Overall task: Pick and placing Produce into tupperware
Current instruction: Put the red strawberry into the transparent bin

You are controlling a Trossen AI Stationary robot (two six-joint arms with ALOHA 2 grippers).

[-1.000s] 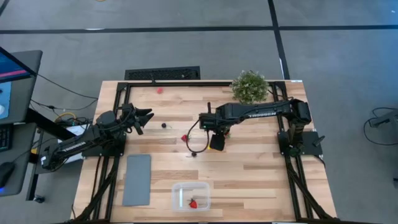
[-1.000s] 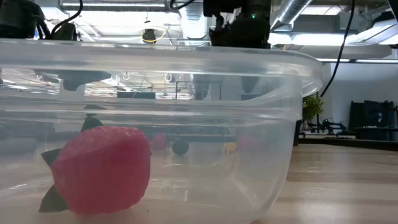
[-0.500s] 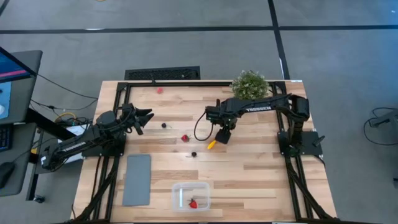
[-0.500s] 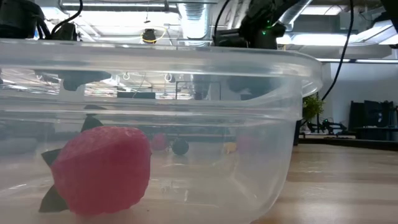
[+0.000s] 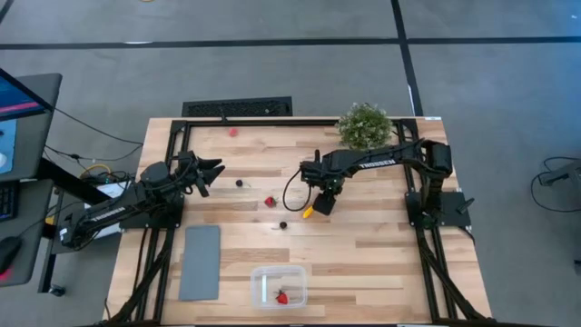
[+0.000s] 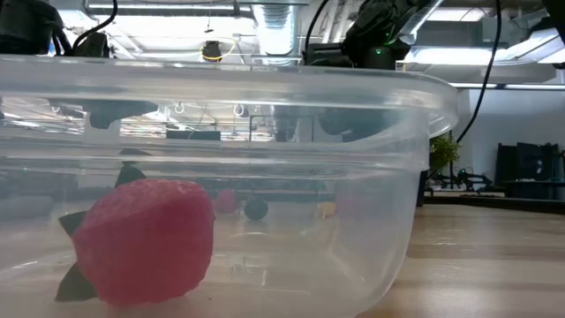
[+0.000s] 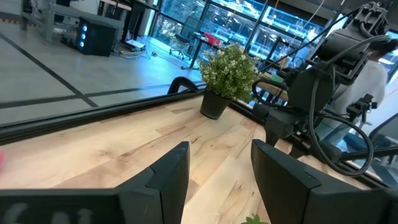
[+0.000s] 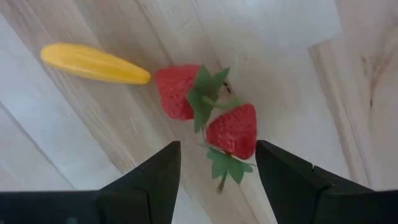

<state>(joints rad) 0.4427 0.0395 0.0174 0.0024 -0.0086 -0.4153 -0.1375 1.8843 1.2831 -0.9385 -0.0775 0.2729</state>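
My right gripper [image 8: 217, 171] points down, open, just above two red strawberries [image 8: 233, 130] [image 8: 177, 92] that lie side by side on the wood; in the high view it [image 5: 320, 202] hides them. The yellow piece [image 5: 308, 212] lies beside it. Another strawberry [image 5: 270, 202] and two black berries [image 5: 240, 183] [image 5: 282, 224] lie to its left. The clear tupperware [image 5: 263, 275] stands at the near edge with one strawberry [image 6: 141, 238] on its floor. My left gripper [image 5: 207, 173] waits open and level at the table's left.
A potted plant [image 5: 365, 125] stands at the far right behind the right arm. A flat grey slab [image 5: 200, 262] lies left of the tupperware. A pink spot [image 5: 233, 131] sits near the far edge. Bare wood stretches between the produce and the tupperware.
My right gripper has sunk toward the table, drifted slightly toward its right edge and rolled a little, staying open. The yellow piece, partly hidden under it a second ago, now shows more fully beside it. No produce has moved.
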